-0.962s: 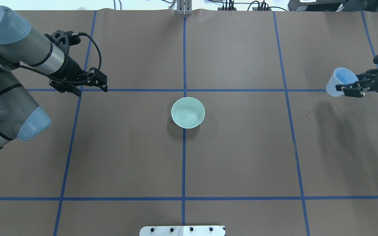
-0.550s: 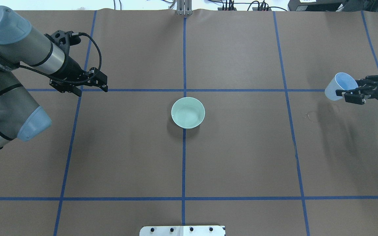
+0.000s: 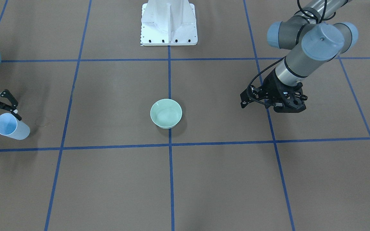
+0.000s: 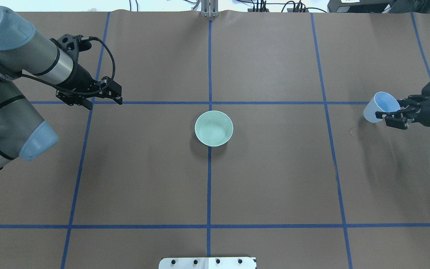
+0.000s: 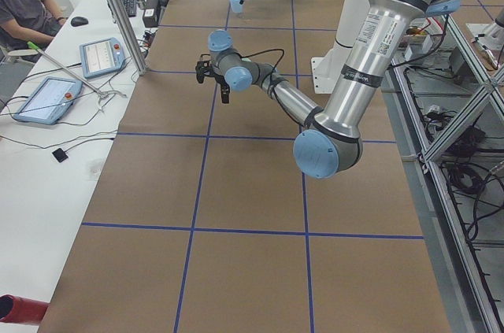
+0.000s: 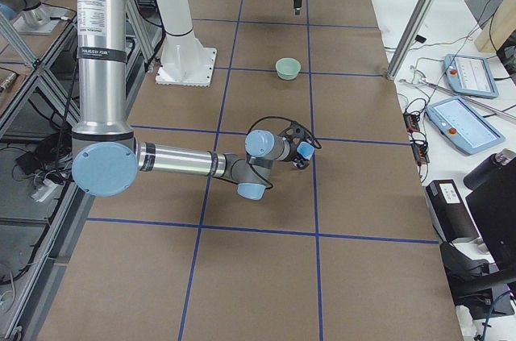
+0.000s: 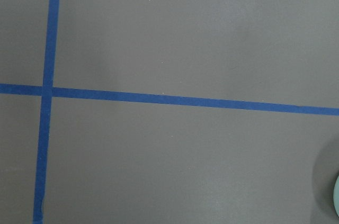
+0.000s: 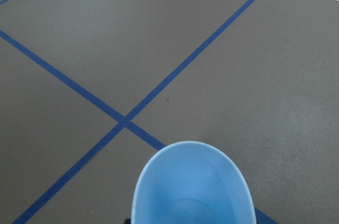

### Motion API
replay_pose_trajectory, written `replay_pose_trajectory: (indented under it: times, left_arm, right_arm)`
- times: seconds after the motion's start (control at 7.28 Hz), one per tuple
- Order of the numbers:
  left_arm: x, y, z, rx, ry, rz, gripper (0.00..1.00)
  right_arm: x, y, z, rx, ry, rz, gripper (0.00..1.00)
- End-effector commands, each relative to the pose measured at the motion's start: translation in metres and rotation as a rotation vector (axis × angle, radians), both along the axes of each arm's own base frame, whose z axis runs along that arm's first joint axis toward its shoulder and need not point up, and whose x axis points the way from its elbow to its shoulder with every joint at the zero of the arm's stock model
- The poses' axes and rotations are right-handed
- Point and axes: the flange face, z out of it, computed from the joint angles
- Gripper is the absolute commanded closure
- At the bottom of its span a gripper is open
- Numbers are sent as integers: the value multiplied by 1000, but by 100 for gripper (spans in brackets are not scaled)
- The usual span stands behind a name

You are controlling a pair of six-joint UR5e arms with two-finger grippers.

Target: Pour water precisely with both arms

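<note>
My right gripper (image 4: 388, 116) is shut on a light-blue cup (image 4: 376, 108) and holds it tilted above the table at the far right, mouth up towards the camera. The cup also shows in the front view (image 3: 11, 127) and in the right wrist view (image 8: 188, 187). I cannot make out water inside it. A mint-green bowl (image 4: 214, 128) stands at the table's centre, well to the left of the cup. My left gripper (image 4: 103, 101) hangs open and empty over the back left, far from the bowl.
Brown paper with a blue tape grid (image 4: 209, 186) covers the table. A faint wet ring (image 4: 353, 131) marks the paper below the cup. The white pedestal (image 3: 169, 22) stands at the robot's edge. An operator (image 5: 27, 2) sits beside the table.
My right gripper has carried the cup towards the robot's side and slightly towards the bowl. The left arm and the bowl have not moved.
</note>
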Motion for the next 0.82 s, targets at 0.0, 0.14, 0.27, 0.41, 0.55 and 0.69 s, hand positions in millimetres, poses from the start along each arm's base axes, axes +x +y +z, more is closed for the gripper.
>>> replay_pose_trajectory:
  times: [0.0,0.14,0.27,0.41,0.55,0.69]
  left_arm:
    - [0,0,0,0,0,0,1]
    - [0,0,-1,1,1,0,1]
    - [0,0,-1,1,1,0,1]
    - [0,0,-1,1,1,0,1]
    - [0,0,-1,2,2,0,1]
    - [-1,1,-3,5,5,0,1]
  right_arm:
    - [-9,5,3,-1,8,-7,100]
    - [-10,5,3,0,9,-9,98]
    - [-10,5,3,2,10,-10,81]
    - [-11,5,1,4,8,-11,64]
    - [-11,5,1,4,10,-12,51]
    - [-12,5,0,6,7,-16,14]
